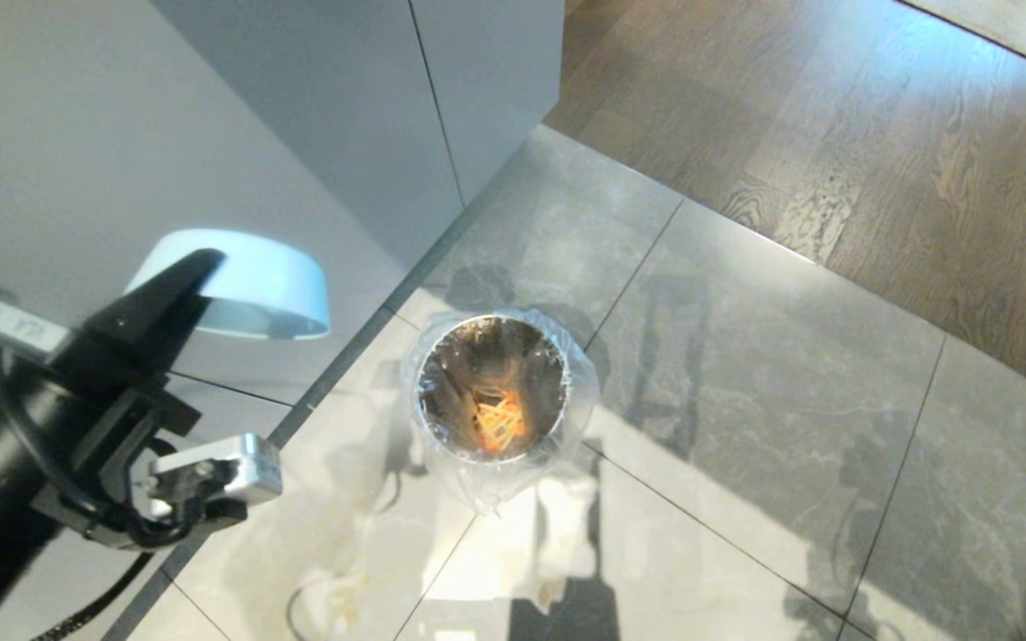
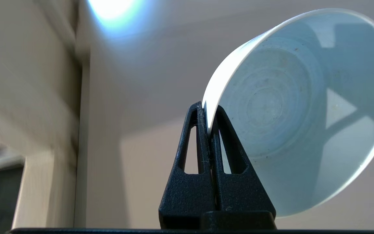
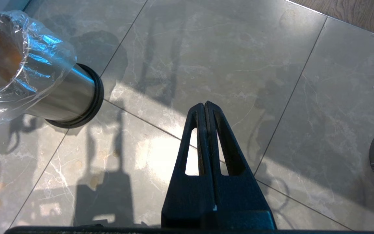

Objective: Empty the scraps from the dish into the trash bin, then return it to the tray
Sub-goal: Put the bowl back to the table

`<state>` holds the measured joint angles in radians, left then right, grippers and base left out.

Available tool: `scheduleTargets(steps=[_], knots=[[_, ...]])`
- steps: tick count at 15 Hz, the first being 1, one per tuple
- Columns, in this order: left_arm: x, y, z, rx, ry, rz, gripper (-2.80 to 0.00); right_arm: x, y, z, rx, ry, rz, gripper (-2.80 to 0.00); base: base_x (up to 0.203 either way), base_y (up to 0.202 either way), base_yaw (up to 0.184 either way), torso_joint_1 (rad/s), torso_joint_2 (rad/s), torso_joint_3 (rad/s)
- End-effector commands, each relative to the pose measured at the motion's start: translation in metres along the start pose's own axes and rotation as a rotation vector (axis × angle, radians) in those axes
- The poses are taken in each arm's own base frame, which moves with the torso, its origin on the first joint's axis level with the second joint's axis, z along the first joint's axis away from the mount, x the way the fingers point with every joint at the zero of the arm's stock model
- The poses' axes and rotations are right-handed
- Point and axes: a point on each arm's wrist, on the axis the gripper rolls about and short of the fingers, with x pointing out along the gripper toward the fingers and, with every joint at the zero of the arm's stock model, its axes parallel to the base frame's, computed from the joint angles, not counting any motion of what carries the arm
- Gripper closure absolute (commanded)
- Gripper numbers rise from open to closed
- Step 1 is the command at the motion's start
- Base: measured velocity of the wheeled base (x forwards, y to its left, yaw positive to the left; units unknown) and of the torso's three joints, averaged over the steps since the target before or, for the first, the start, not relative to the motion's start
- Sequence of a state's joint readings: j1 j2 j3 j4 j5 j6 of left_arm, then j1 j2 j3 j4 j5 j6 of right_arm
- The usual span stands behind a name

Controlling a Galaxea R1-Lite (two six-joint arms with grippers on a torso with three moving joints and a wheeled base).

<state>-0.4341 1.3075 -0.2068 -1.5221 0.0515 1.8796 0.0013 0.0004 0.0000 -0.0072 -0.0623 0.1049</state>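
Left gripper point(image 1: 197, 267) sits at about nine o'clock in the head view, raised in front of the pale cabinet point(image 1: 317, 116), its black fingers pinched tight on the rim of the dish point(image 1: 250, 285). Seen from the left wrist camera, the two fingertips point(image 2: 203, 112) clamp the thin edge of the dish point(image 2: 297, 107) between them, and the bowl stands tipped on its side, its smooth pale blue inside facing the lens and holding no food. In the head view the dish shows its outer wall and hangs to the ten o'clock side of the trash bin point(image 1: 492, 392), apart from it and not over its mouth. That bin stands on the grey tiled floor point(image 1: 745, 374) near the centre of the view, its clear plastic liner folded over the rim, with orange and pale yellow scraps point(image 1: 500, 418) lying at the bottom. Right gripper point(image 3: 205, 105) hangs above the tiles with its jaws pressed together on nothing; from its wrist camera the trash bin point(image 3: 60, 94) lies toward ten o'clock, well apart from the fingers. Brown wooden flooring point(image 1: 878, 116) borders the tiles toward one o'clock in the head view. No tray can be seen in any of the three views.
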Motion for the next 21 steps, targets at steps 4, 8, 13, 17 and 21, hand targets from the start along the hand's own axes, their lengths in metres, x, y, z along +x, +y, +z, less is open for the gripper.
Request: scheduleTargets(steps=[4,8,13,17,21], knots=[[-0.033,0.016,-0.024,-0.020,0.137,0.052,0.00,0.000,0.000,0.000,0.001,-0.001,0.000,0.00,0.000,0.000,0.000,0.000,0.00,0.000],[-0.054,0.017,-0.032,-0.082,0.186,-0.030,0.00,0.000,0.000,0.000,0.001,-0.001,0.001,0.00,0.000,0.000,0.000,0.000,0.00,0.000],[-0.077,-0.006,-0.023,-0.490,0.203,-0.293,0.00,0.000,0.000,0.000,0.001,-0.001,0.000,0.00,0.000,0.000,0.000,0.000,0.00,0.000],[-0.107,-0.028,-0.014,-0.943,0.325,-0.458,0.00,0.000,0.000,0.000,0.001,-0.001,0.000,0.00,0.000,0.000,0.000,0.000,0.00,0.000],[-0.143,-0.040,-0.008,-1.365,0.536,-0.456,0.00,0.000,0.000,0.000,0.001,-0.001,0.000,0.00,0.000,0.000,0.000,0.000,0.00,0.000]])
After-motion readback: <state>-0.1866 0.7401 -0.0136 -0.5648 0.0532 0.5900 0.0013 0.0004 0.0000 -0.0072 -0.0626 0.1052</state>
